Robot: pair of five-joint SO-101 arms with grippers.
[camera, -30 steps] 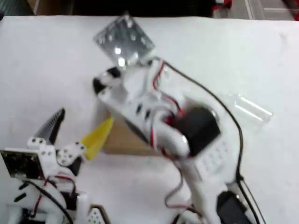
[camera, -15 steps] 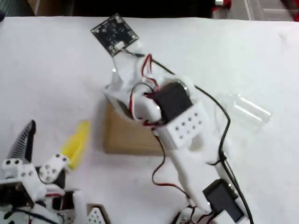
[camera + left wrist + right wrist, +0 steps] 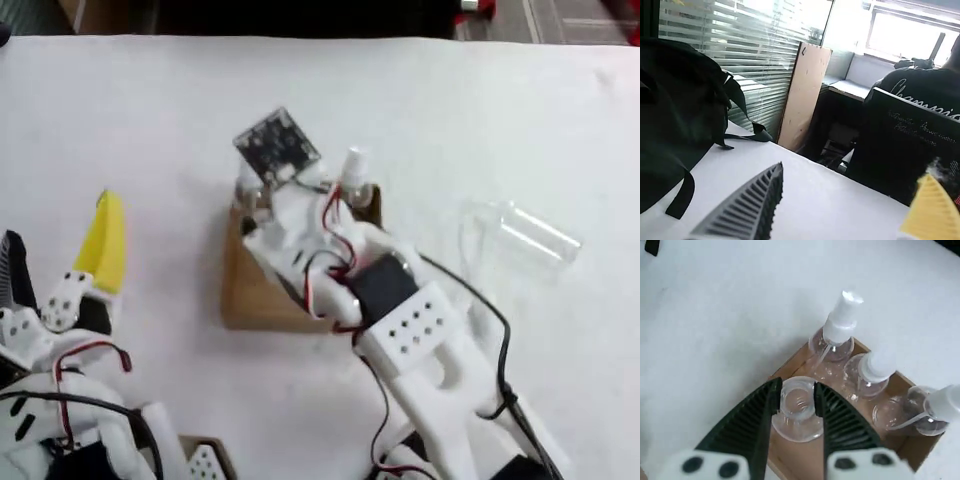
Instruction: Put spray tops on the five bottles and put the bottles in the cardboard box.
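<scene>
The white tabletop (image 3: 480,120) carries a cardboard box (image 3: 245,300) near its middle. The right arm (image 3: 420,340) reaches over the box. The right tool (image 3: 796,386) is clamped on either side of the neck of an uncapped bottle (image 3: 799,415), which stands upright in one corner of the box. The left tool (image 3: 57,235) hangs well apart from the box, its yellow and black fingers (image 3: 100,245) spread wide with nothing between them. Three capped bottles (image 3: 837,340) stand upright in a row inside the box, each with a white spray top (image 3: 845,310). One more clear bottle (image 3: 525,235) lies on its side on the tabletop, well apart from the box.
</scene>
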